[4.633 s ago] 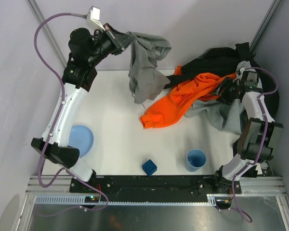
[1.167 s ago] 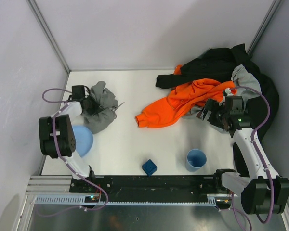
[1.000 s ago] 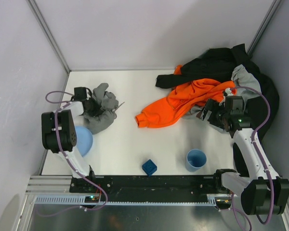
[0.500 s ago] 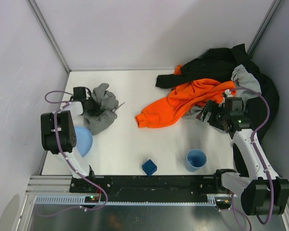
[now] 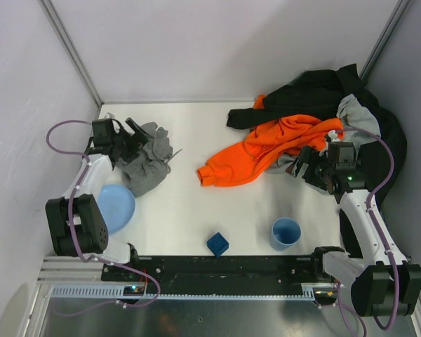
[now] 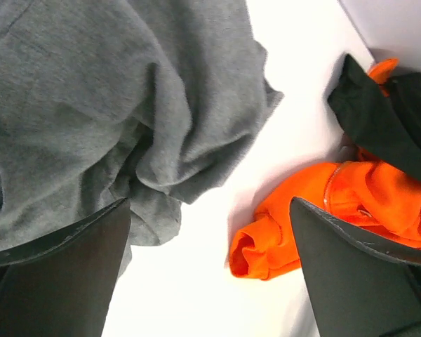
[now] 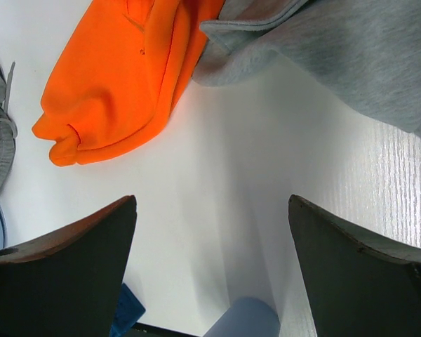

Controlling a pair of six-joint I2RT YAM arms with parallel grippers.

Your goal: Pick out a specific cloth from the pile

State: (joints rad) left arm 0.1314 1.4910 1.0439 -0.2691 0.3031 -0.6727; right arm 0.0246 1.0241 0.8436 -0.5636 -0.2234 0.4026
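Note:
The grey cloth [image 5: 147, 160] lies crumpled on the white table at the far left, apart from the pile [image 5: 316, 91] of black, orange and grey garments at the back right. My left gripper [image 5: 130, 135] hovers at the cloth's back-left edge with its jaws wide apart and nothing between them. In the left wrist view the cloth [image 6: 91, 105] fills the upper left, and the open gripper [image 6: 210, 210] frames bare table and the orange garment [image 6: 316, 225]. My right gripper [image 5: 305, 166] stands open beside the orange garment [image 5: 266, 147], over bare table [image 7: 212, 203].
A blue plate [image 5: 117, 206] lies just in front of the grey cloth. A blue cup [image 5: 285, 232] and a small blue block [image 5: 217, 243] stand near the front edge. Enclosure walls run along the left, back and right.
My left gripper has opened and let go of the grey cloth, after lowering it to the table. The cloth stays on the table. The right arm has also moved.

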